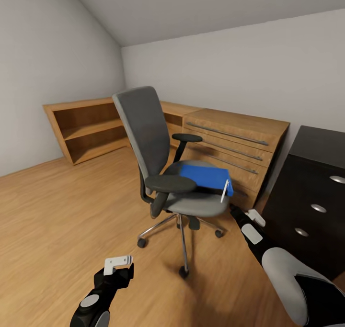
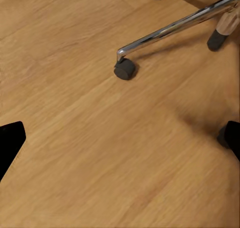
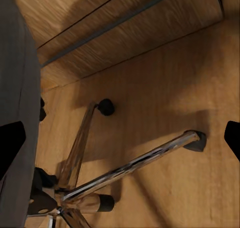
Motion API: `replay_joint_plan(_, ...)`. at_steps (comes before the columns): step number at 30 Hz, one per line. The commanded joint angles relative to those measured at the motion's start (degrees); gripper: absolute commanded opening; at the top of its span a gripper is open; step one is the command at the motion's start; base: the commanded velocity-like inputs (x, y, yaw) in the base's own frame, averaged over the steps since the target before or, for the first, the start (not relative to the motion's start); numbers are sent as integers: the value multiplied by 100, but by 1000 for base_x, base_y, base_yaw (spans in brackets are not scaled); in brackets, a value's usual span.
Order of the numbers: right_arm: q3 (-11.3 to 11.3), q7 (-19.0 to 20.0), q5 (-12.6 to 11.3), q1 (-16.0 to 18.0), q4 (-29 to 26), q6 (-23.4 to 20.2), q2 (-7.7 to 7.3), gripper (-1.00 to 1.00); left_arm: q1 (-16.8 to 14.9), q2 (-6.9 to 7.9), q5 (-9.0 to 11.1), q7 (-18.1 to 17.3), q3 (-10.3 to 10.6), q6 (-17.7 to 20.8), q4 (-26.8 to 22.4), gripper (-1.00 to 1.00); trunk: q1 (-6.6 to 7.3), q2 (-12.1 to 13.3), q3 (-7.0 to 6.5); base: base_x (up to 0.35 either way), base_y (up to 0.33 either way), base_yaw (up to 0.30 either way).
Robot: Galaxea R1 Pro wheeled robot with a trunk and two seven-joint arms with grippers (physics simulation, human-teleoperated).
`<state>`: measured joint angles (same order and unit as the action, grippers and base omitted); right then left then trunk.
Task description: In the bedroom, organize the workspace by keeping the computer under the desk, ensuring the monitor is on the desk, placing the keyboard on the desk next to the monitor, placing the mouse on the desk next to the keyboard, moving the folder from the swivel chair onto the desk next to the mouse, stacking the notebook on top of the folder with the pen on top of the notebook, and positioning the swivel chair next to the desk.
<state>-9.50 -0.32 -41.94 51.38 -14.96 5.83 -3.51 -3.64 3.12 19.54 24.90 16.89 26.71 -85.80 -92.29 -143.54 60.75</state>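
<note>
The grey swivel chair (image 1: 160, 150) stands on the wooden floor in the middle of the head view. A blue folder (image 1: 206, 176) lies on its seat, and a thin white strip (image 1: 224, 191) that I cannot identify stands at the folder's near right corner. My right gripper (image 1: 234, 209) is just off the seat's right front edge and open; its wrist view looks down past the seat (image 3: 17, 113) at the chrome chair base (image 3: 135, 165). My left gripper (image 1: 119, 262) hangs low over the floor in front of the chair, open and holding nothing, near a caster (image 2: 124, 68).
A wooden dresser (image 1: 235, 145) with drawers stands right behind the chair. A low open shelf (image 1: 91, 126) runs along the back left. A black cabinet (image 1: 311, 188) stands close at the right, beside my right arm. Bare wooden floor (image 1: 57, 212) spreads to the left.
</note>
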Motion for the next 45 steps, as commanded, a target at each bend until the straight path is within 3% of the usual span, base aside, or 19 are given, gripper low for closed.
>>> replay_joint_plan(1,19,-3,-60,3,2,21,-1,100,-5,6,59,59,17,11,-7,100,0,-2,5,68,48,0)
replay_joint_plan(12,23,-2,-59,3,16,21,8,100,-5,4,59,59,25,10,-7,100,0,-2,5,-26,8,0)
replay_joint_plan(14,31,-3,-47,3,23,22,104,100,-5,4,59,59,27,10,-7,100,0,-2,5,-271,0,0)
replay_joint_plan(17,34,-3,-42,3,26,20,136,100,-5,4,63,57,26,10,-7,100,0,-2,5,-181,0,0)
replay_joint_plan(31,37,-14,-31,-37,28,14,181,100,-5,-11,63,54,34,10,63,100,0,-2,5,-18,0,0)
replay_joint_plan(37,38,-20,0,-216,8,14,298,100,-5,-13,65,51,39,10,78,100,0,-2,5,0,0,0)
replay_joint_plan(45,36,-19,102,-272,-33,14,294,100,-5,-14,66,50,34,10,81,100,0,-2,5,0,0,0)
